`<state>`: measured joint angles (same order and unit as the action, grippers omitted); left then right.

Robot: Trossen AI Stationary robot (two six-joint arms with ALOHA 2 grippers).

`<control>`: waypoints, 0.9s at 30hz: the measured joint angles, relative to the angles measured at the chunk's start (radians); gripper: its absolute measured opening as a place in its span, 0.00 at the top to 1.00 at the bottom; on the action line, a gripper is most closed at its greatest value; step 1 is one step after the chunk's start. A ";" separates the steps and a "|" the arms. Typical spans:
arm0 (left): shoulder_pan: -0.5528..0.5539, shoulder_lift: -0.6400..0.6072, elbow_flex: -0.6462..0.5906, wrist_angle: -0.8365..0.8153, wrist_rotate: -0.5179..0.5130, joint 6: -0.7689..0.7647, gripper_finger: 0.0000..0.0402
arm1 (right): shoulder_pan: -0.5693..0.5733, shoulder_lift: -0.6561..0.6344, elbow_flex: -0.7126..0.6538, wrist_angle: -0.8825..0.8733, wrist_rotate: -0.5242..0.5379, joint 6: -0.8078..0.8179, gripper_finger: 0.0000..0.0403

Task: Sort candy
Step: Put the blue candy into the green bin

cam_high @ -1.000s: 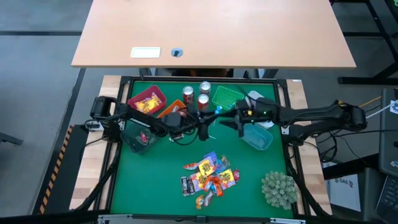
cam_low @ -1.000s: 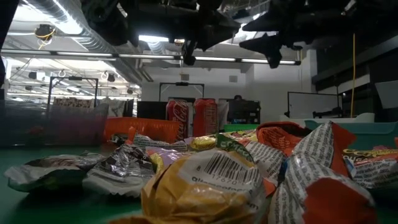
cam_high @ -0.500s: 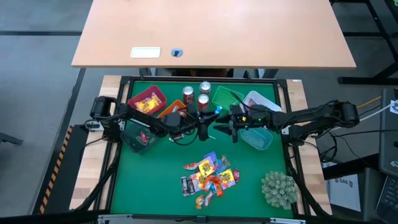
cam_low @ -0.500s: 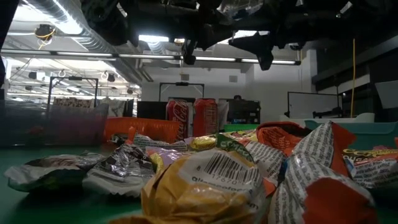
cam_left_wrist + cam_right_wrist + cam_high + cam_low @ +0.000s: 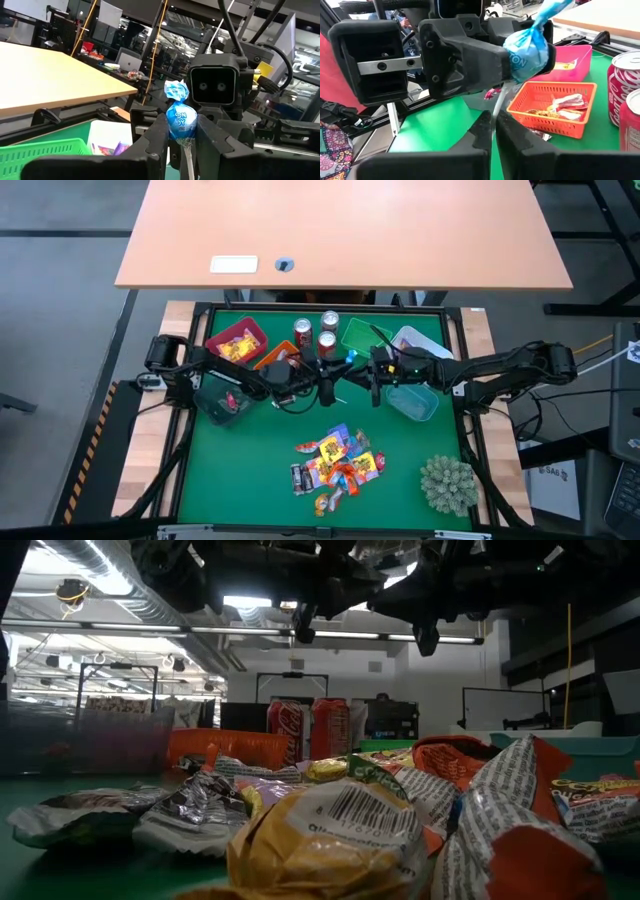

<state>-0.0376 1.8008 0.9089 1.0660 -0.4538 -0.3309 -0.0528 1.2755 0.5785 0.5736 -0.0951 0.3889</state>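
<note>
Since before, right fingers (image 5: 492,131) closed, seemingly pinching the stick of the lollipop (image 5: 181,118) left fingers (image 5: 182,131) grip.

The green table (image 5: 240,470) carries a candy pile (image 5: 338,462) at lower centre, a plant ball (image 5: 447,484) lower right, and three soda cans (image 5: 315,333) among what look like small baskets (image 5: 237,341) along the top.

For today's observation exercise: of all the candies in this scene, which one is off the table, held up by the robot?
The blue-wrapped lollipop. Both pincers, left and right, grip it in mid-air, while the other candies lie heaped in the pile on the green mat or in the baskets.
</note>
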 joint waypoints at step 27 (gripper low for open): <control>0.038 -0.002 -0.001 -0.018 0.055 0.106 0.56 | -0.258 -0.005 0.001 -0.157 -0.078 -0.059 1.00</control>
<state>0.0000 1.7988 0.9081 1.0484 -0.3987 -0.2253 -0.3113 1.2709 0.5797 0.4166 -0.1730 0.3297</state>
